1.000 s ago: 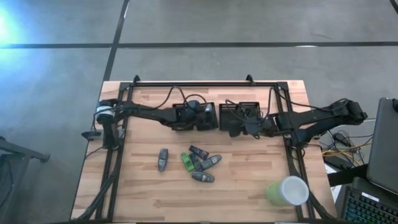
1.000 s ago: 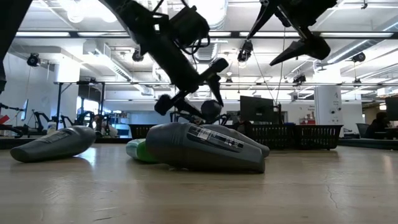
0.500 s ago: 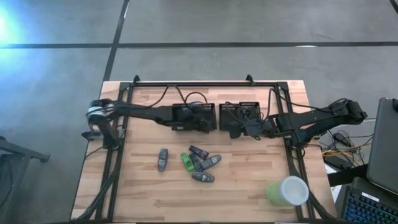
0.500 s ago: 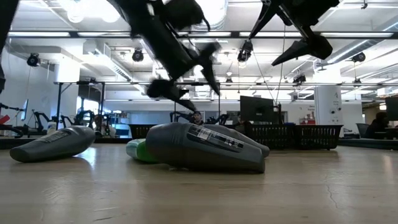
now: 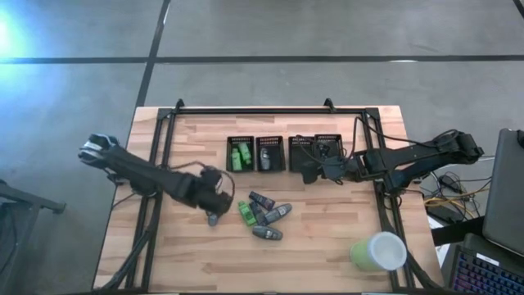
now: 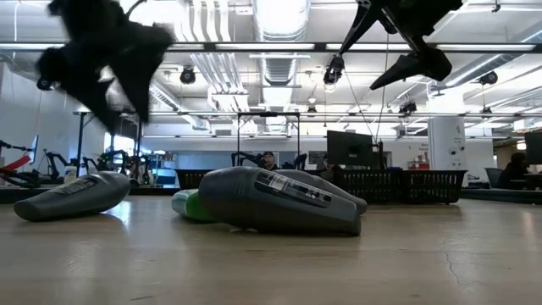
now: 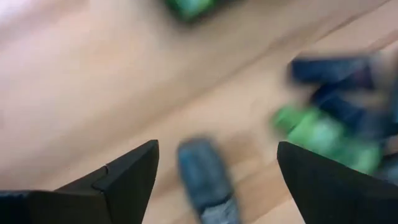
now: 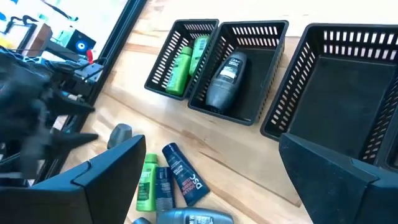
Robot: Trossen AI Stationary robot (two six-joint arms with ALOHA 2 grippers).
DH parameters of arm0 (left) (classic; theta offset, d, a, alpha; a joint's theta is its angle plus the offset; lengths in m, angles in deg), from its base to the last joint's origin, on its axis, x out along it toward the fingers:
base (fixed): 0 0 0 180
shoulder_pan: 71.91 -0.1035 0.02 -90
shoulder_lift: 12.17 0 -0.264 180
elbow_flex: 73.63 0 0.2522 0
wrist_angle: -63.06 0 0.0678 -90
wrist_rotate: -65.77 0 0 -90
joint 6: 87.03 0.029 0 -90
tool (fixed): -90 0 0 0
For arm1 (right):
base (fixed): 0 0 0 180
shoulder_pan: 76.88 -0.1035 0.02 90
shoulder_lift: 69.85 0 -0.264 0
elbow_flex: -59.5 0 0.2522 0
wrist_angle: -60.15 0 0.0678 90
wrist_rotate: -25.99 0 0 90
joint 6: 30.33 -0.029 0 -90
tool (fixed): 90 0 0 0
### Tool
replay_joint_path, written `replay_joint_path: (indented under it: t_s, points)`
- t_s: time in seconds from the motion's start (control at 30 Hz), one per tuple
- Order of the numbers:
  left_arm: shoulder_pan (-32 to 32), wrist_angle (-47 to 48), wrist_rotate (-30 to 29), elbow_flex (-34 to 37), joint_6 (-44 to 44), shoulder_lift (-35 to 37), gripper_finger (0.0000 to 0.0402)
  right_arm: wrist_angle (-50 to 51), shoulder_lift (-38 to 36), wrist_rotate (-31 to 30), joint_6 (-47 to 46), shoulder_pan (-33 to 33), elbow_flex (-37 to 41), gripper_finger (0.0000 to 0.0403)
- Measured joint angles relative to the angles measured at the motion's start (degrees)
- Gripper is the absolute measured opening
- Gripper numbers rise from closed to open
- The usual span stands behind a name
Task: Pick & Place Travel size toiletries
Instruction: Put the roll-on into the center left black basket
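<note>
Small toiletries lie flat on the wood. A lone grey tapered tube (image 5: pixel 214 218) lies left of a pile made of a green packet (image 5: pixel 246 213), dark sticks (image 5: pixel 260 199) and two grey tubes (image 5: pixel 278 213). My left gripper (image 5: pixel 214 193) hovers just above the lone tube. It is open, and in the left wrist view the tube (image 7: pixel 206 180) shows between its fingers (image 7: pixel 216 146), untouched. My right gripper (image 5: pixel 304 168) is open over the right-hand bins, its fingers (image 8: pixel 211 140) holding nothing. In the low view the left gripper (image 6: pixel 102 68) is a blur above the lone tube (image 6: pixel 72 195).
A row of black mesh bins stands at the table's far middle. The leftmost (image 8: pixel 183 59) holds green packets, the second (image 8: pixel 233 71) a grey tube, and the third (image 8: pixel 348 81) shows nothing inside. A pale green-white cup (image 5: pixel 381 251) lies near the right near corner.
My left arm has swung quickly from over the two left bins toward the table's near edge. It now hangs over the lone grey tube. The two left bins, hidden before, now show their contents. The toiletries on the table have not moved.
</note>
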Motion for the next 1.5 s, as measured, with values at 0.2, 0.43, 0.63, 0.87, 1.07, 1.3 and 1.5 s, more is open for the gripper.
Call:
replay_joint_path:
  t_s: [0.2, 0.43, 0.63, 0.87, 1.07, 1.3, 1.5]
  points:
    - [1.36, -0.78, 7.11, 5.39, -10.23, -4.3, 0.0352, 0.0, 0.0, 0.09, 0.13, 0.0, 0.0, 0.0362]
    - [1.51, -7.54, 6.51, 5.46, -8.5, -6.1, 0.036, 0.0, 0.0, 0.37, 0.51, 0.0, 0.0, 0.0357]
    - [1.75, -8.22, 7.16, 5.46, -9.23, -8.64, 0.036, 0.07, 0.0, 0.37, 0.61, 0.0, 0.0, 0.0361]
    - [1.84, -11.8, 10.57, 5.55, -6.52, -13.68, 0.0356, 0.97, 0.0, 0.37, 1.14, 0.0, 0.0, 0.035]
    - [1.84, -14.41, 10.35, 5.48, -4.12, -15.28, 0.0303, 1.85, 0.0, 0.37, 1.1, 0.0, 0.0, 0.0343]
    - [1.18, -14.71, 8.34, 5.57, -3.48, -12.83, 0.0209, 2.62, -0.45, 0.56, 1.06, 0.0, 0.02, 0.0333]
    - [-1.5, -18.02, 5.42, 5.23, -2.98, -5.71, 0.0209, 2.66, -3.12, 0.36, 1.21, 0.0, 0.02, 0.033]
